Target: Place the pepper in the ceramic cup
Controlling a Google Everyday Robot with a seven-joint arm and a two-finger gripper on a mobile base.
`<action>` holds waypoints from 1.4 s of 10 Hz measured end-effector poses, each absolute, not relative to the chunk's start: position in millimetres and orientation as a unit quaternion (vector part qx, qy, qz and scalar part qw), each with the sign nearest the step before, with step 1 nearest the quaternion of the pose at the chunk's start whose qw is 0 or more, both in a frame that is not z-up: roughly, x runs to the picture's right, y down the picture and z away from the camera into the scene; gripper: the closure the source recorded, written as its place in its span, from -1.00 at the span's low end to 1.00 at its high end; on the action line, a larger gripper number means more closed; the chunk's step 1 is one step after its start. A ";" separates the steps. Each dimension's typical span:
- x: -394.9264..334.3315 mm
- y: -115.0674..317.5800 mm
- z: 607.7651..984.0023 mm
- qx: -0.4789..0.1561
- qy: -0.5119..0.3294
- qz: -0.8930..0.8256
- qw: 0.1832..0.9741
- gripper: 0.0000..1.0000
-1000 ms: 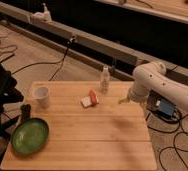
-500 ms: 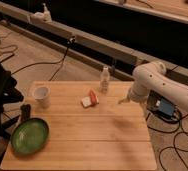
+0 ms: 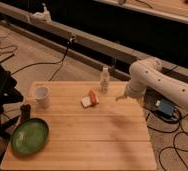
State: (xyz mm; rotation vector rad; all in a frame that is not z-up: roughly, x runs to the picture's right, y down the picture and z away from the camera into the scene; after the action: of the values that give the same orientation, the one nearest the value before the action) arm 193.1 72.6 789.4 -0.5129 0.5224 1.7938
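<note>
The gripper point(image 3: 120, 97) hangs at the tip of a bulky white arm point(image 3: 152, 80), low over the far right part of a light wooden slatted table point(image 3: 87, 150). It stands wide open and has hold of nothing.

Just beside it, toward the picture's left and a little farther back, a slim white bottle point(image 3: 104, 80) stands upright on the table.

Further to the gripper's left, near it but clearly apart, lies the small red-orange pepper point(image 3: 92, 95). It is a short, tapered piece, bright against the pale wood and much smaller than the cup. It rests against or on the edge of a flat white rectangular block point(image 3: 86, 102); which of the two cannot be made out.

Well apart from the gripper, across the table near its left side, stands the plain white ceramic cup point(image 3: 42, 96). It is upright, wider at the rim than at the base, and the pepper is not in it.

In front of the cup the dark handle of a green frying pan sticks out. Nearer the camera again lies the round green pan itself, the thing on the table farthest from the gripper.

On the floor to the gripper's right, under the arm, sits a small blue box point(image 3: 164, 107) among dark cables point(image 3: 179, 132).
</note>
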 end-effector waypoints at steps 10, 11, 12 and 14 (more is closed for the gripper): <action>65.3 69.4 812.0 -0.308 0.158 0.725 0.595 -0.60; 67.7 67.4 812.1 -0.305 0.158 0.727 0.595 -0.60; 75.8 56.4 816.0 -0.288 0.152 0.738 0.592 -0.60; 69.9 34.0 833.9 -0.259 0.133 0.746 0.599 -0.60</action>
State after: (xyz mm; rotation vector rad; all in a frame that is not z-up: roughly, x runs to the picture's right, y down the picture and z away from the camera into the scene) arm 69.9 34.0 833.9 -0.6002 0.3080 1.7315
